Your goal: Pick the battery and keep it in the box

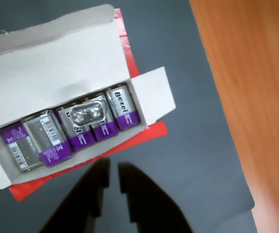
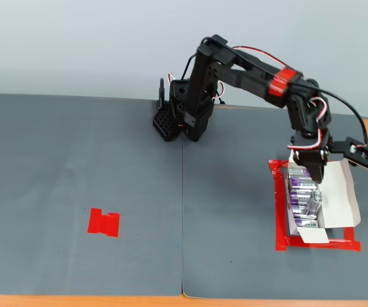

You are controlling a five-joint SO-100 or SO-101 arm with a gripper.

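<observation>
The gripper (image 1: 113,180) is hanging just short of the box (image 1: 57,73) in the wrist view, its two dark fingers (image 1: 98,187) sitting nearly together with only a thin slit of grey mat (image 1: 188,160) showing between them, and nothing is being held. Directly ahead of the fingertips the white box is lying open with its flaps folded outward, and a row of purple and silver batteries is filling it. One battery (image 1: 88,116) is resting on top of that row, just beyond the fingertips, tilted with its two round terminals facing the camera. To the gripper's right in this view another battery (image 1: 122,108) is standing at the end of the row against the box's short wall, its dark lettering readable. Red tape (image 1: 144,135) is peeking out from under the box on the near side, between it and the fingers. In the fixed view the arm (image 2: 248,67) is reaching from its base over the box (image 2: 347,192), and the gripper (image 2: 315,176) is pointing down above the batteries inside the red tape outline (image 2: 276,211). Far from the gripper, a separate red tape patch (image 2: 104,222) is lying on the mat (image 2: 75,160) covering the wooden bench (image 1: 251,73).
</observation>
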